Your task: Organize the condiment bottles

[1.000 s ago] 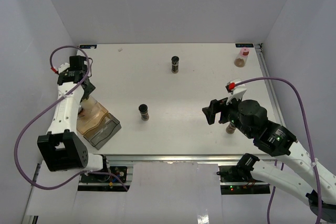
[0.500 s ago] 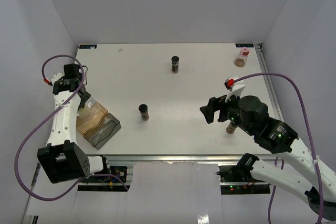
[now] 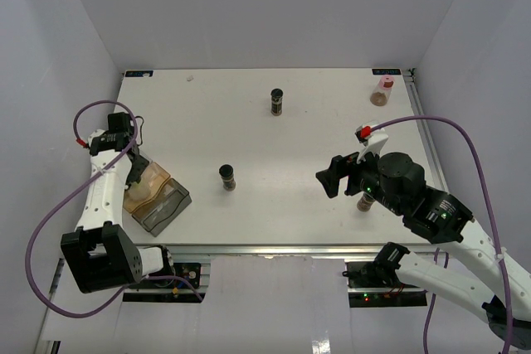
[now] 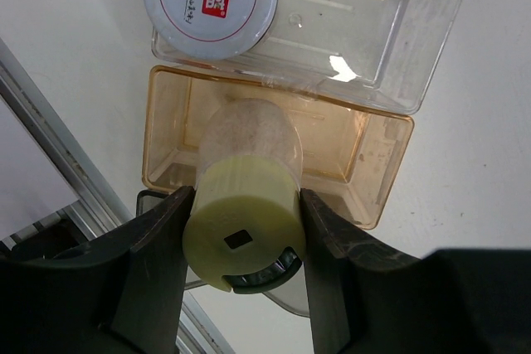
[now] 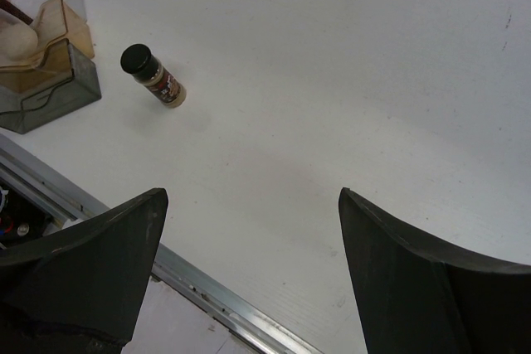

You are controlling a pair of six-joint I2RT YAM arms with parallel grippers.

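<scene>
Left jaws clenched on the cream-capped clear spice jar [image 4: 249, 134], over the amber plastic tray compartment [image 4: 377, 180]. Centre it, lower straight and upright, clear of the neighbouring white-lidded jar [image 4: 209, 2], then release. Right jaws released above the white surface [image 5: 332, 80].

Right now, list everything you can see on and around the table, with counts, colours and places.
black-capped spice jars: 2, dark contents, one mid-far, one nearer and left of centre
pink-capped spice jar: 1, brown contents, far right corner
brown jar: 1, cap hidden, under the right arm
white-capped jar: 1, red label, in the clear compartment
cream-capped jar: 1, pale contents, over the amber compartment
organizer tray: 1, clear, amber and grey, near left
table: 1, white
left gripper: shut on cream-capped jar
right gripper: open, near right
</scene>
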